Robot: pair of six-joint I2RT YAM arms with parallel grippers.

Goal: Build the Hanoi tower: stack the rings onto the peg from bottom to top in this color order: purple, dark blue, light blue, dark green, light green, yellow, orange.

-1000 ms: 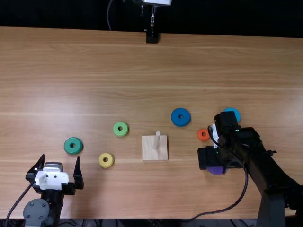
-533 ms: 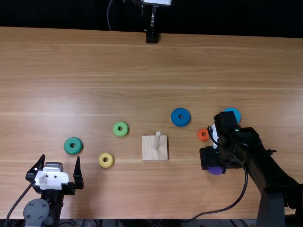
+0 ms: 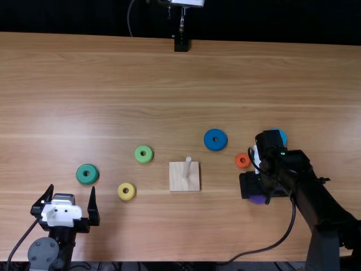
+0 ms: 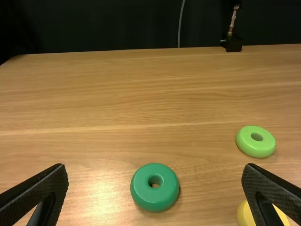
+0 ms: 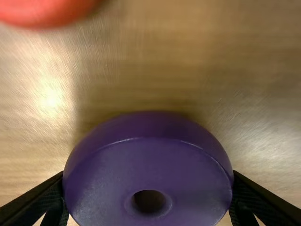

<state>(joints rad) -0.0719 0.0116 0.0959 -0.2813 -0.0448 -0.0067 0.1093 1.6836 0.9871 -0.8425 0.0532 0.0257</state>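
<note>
At the lower left of the top view, my left gripper [image 3: 68,195] stands open near the dark green ring [image 3: 87,174]; in the left wrist view the same gripper [image 4: 155,167] has nothing between its fingers. My right gripper [image 3: 257,195] is over the purple ring [image 3: 258,200], partly hiding it. In the right wrist view that gripper [image 5: 148,188] is shut on the purple ring [image 5: 150,165], a finger against each side. The wooden base [image 3: 184,183] holds a bare upright peg [image 3: 187,165]. A dark blue ring [image 3: 215,139] lies behind it, to the right.
Light green [image 3: 144,154] and yellow [image 3: 126,191] rings lie left of the base. The orange ring [image 3: 242,161] is just behind the right gripper, and the light blue ring [image 3: 281,135] is partly covered by the right arm. A cable loops beside that arm.
The right gripper has shifted slightly right and toward the far side, and the purple ring has moved with it. The left arm and the other rings have kept still.
</note>
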